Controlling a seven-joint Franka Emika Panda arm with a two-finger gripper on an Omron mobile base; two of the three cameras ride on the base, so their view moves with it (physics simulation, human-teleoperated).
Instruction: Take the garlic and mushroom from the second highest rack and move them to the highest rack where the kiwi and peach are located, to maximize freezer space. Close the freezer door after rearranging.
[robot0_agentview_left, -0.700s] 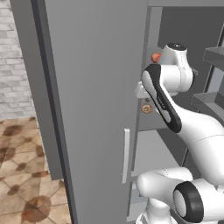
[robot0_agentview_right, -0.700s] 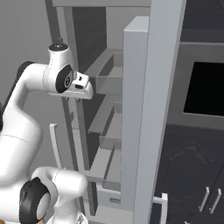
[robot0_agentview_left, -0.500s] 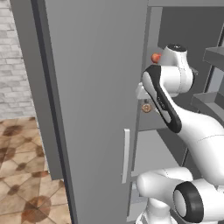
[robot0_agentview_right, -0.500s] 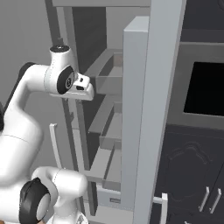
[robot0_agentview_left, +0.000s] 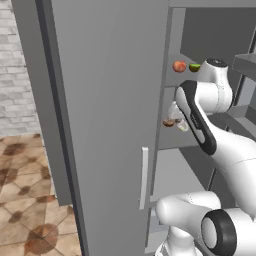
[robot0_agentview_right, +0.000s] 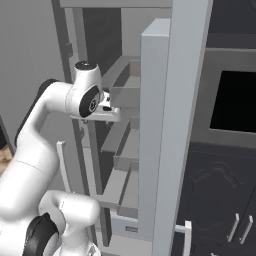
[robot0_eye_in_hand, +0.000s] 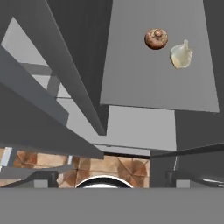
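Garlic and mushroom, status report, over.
Tool open, empty. Mushroom and garlic side by side on second rack, not yet moved up. Peach and kiwi on top rack. Freezer door open.

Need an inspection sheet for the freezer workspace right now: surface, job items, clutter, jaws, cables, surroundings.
Surface: grey second-highest rack, flat, mostly bare.
Job's things: mushroom and garlic lie side by side on that rack, apart, not yet moved up. Peach and kiwi sit on the highest rack. Freezer door stands open.
Clutter: nothing seen.
Grippers: gripper has its jaws open, holding nothing, back from the mushroom and garlic.
Cables: nothing seen.
Surroundings: tiled floor, brick wall, dark oven beside the freezer.
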